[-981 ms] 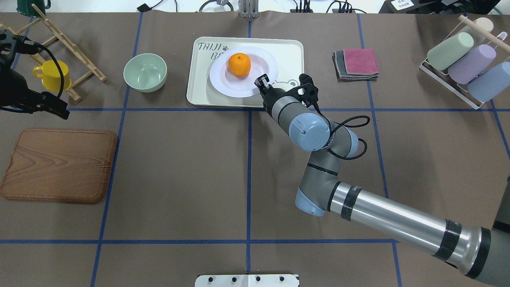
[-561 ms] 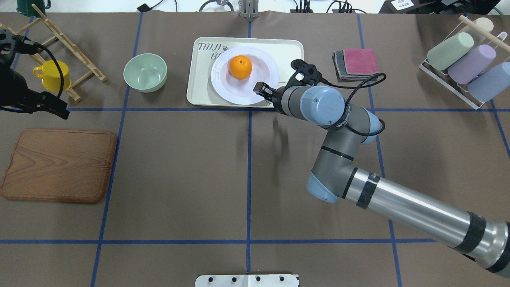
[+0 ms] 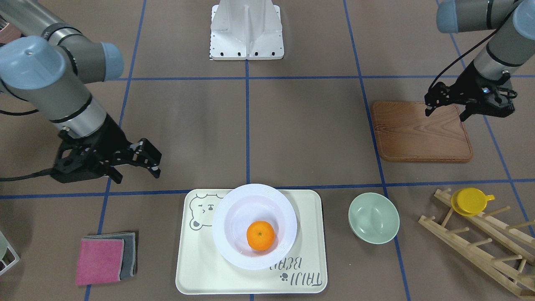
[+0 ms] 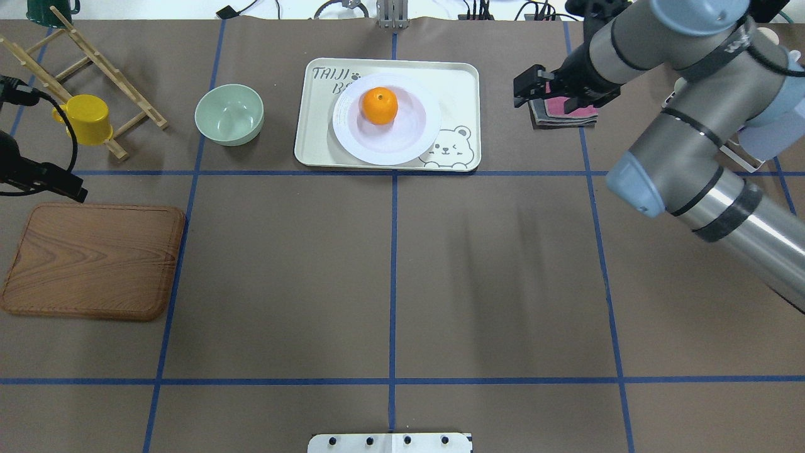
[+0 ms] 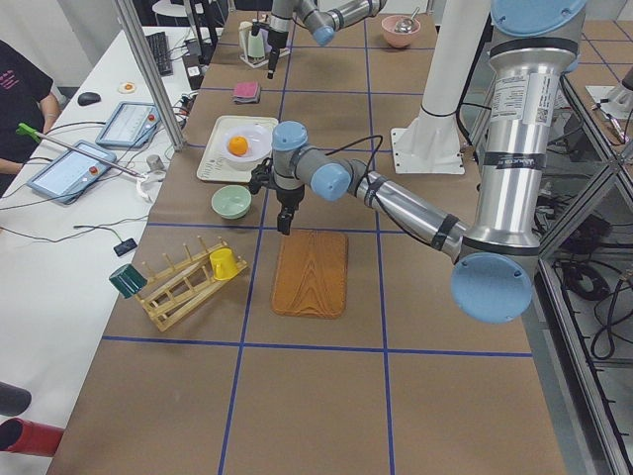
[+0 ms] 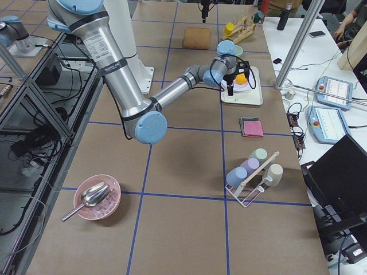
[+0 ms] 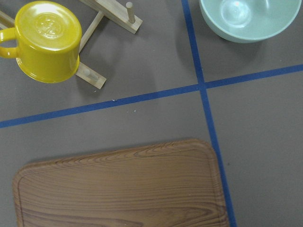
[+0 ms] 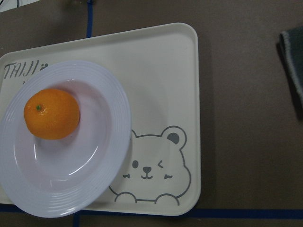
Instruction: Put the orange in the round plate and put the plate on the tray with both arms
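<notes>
The orange (image 4: 378, 104) lies in the sunken centre of the white round plate (image 4: 409, 148), and the plate rests on the cream bear-print tray (image 4: 462, 82). The right wrist view looks down on the orange (image 8: 52, 113), the plate (image 8: 113, 156) and the tray (image 8: 175, 71) with no fingers in it. My right gripper (image 4: 546, 97) hangs open and empty, high above the folded cloths to the right of the tray. My left gripper (image 3: 446, 113) is open and empty over the far edge of the wooden board (image 3: 420, 133).
A pale green bowl (image 4: 229, 114) stands left of the tray. A yellow cup (image 4: 88, 118) hangs on a wooden rack (image 4: 126, 94) at the far left. Folded pink and grey cloths (image 3: 106, 257) lie right of the tray. A wire rack of pastel cups (image 6: 252, 172) sits beyond them.
My right gripper has drawn back from the plate's rim, risen and swung right to above the cloths. The plate with the orange stays on the tray. The left gripper moved slightly toward the board.
</notes>
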You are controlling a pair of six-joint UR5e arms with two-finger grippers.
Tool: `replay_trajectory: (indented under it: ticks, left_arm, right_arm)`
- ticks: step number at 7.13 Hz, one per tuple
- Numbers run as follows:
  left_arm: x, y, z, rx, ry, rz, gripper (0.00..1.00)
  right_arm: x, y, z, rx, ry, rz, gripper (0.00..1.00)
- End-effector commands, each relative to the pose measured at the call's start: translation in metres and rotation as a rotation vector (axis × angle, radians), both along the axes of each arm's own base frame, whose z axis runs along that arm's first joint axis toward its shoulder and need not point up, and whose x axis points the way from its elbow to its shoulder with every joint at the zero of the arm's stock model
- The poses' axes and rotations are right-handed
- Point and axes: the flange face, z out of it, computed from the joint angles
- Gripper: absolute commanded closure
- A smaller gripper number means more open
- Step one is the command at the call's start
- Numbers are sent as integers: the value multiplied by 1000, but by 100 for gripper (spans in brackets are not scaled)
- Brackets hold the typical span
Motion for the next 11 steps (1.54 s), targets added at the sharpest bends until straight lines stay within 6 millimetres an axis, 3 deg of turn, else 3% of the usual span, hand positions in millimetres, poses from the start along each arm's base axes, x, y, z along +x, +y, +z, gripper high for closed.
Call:
replay_trajectory:
  ticks: [1, 2, 3, 4, 5, 6, 7, 11]
  left_arm:
    - [-39, 1, 52, 38, -26, 15, 2]
    - [-50, 0, 68, 27, -47, 19, 2]
    - [-69, -4, 82, 20, -70, 20, 2]
    - [-86, -6, 99, 16, -103, 61, 1]
    - [-99, -6, 112, -22, -117, 48, 1]
    - [-120, -1, 125, -52, -118, 12, 1]
    - [-121, 9, 134, -89, -78, 22, 1]
    - [-130, 18, 141, -120, -55, 6, 1]
  right_arm:
    - [97, 0, 84, 63, 92, -58, 0]
    - [154, 16, 140, 32, 112, -69, 0]
    - [200, 43, 194, -3, 133, -96, 0]
    - [231, 85, 248, -28, 189, -130, 0]
    - [259, 112, 292, -3, 256, -188, 0]
    - [277, 128, 317, -63, 302, -199, 0]
    - [279, 136, 330, -133, 313, -208, 0]
    - [293, 149, 335, -152, 298, -191, 0]
